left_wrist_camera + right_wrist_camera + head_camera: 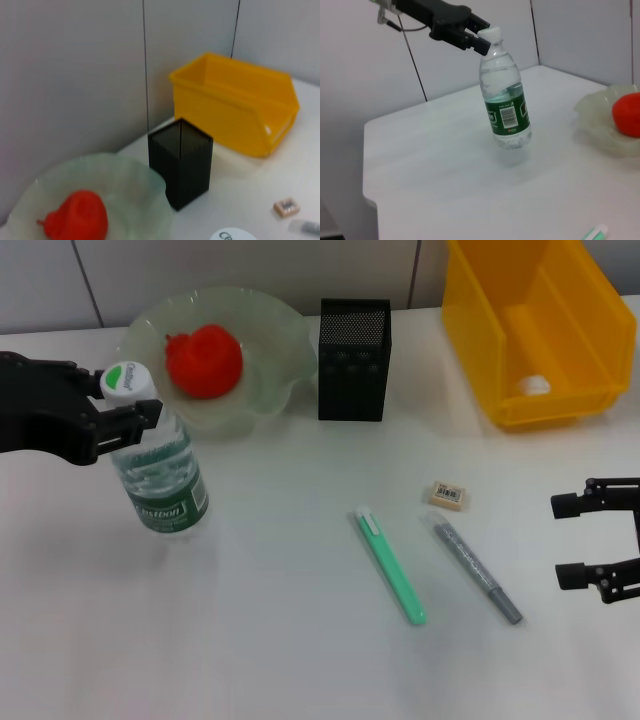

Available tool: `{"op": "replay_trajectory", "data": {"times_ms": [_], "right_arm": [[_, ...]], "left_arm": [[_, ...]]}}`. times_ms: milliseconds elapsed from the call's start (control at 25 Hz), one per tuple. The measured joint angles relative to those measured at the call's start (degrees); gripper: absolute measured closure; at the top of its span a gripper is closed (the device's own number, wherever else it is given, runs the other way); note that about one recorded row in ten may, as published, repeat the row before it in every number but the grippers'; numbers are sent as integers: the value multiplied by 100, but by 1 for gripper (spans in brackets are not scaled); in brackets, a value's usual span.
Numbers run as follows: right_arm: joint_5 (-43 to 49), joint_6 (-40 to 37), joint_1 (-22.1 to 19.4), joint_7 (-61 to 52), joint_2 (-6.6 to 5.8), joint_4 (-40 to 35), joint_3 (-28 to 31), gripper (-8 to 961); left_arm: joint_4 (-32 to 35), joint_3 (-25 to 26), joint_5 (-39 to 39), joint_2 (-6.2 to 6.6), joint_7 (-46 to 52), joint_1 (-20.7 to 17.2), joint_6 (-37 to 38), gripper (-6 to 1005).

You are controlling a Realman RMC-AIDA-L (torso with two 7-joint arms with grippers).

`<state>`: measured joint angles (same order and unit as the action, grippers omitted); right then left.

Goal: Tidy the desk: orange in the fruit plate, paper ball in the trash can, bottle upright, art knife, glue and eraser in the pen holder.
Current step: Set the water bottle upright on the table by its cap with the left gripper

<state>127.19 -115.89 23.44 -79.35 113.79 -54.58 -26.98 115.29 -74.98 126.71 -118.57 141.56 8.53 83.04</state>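
Head view shows the bottle [160, 475] held just above the white desk [280, 640] at the left, leaning slightly, its base off the surface in front of the fruit plate [265, 380]. The left gripper [125, 410] is clamped on the bottle's neck just under the white cap, fingers pressing from both sides; the right wrist view confirms the black fingers [470, 42] pinching the neck while the base hangs above the desk. The orange [204, 360] already lies inside the fruit plate, toward its middle. Just right of the plate stands the pen holder [354, 358], upright and near the back wall, apart from the plate's rim. Farther right sits the trash can [535, 330], with a small white object inside against its front wall. On the open desk in front of the pen holder lies the eraser [447, 494], label up. Just beside it, nearer the robot, a grey pen-like tool [478, 571] lies at a slant, and to its left a green pen-like tool [390, 565] lies roughly parallel, the two not touching. The right gripper [585, 540] hovers at the right edge of the desk, fingers spread wide and holding nothing, well apart from the eraser.
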Motion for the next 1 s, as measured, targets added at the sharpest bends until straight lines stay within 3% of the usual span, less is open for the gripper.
{"op": "replay_trajectory", "data": {"times_ms": [80,240,320,440,560,760,1000], "right_arm": [[-56,-1,-2,-1,2,0,0,143],[-103,-3,-4,-2,5,10,0,144],[-153,-3,-6,-2,14,27,0,144],[-175,-3,-7,-2,25,31,0,144],[-181,-3,-3,-7,56,28,0,144],[-184,10,14,-23,75,27,0,145],[-186,16,20,-36,112,35,0,146]], "left_arm": [[-79,111,-702,0,-648,-426,-356,554],[-185,162,-1132,-1,-1029,-643,-535,553],[-501,231,-1840,-4,-1751,-960,-803,552],[-501,231,-1840,-4,-1751,-960,-803,552],[-1355,384,-2822,-8,-2788,-1088,-902,551],[-2134,521,-3578,4,-3624,-1061,-860,550],[-2726,554,-3644,-2,-4162,-952,-739,548]]}}
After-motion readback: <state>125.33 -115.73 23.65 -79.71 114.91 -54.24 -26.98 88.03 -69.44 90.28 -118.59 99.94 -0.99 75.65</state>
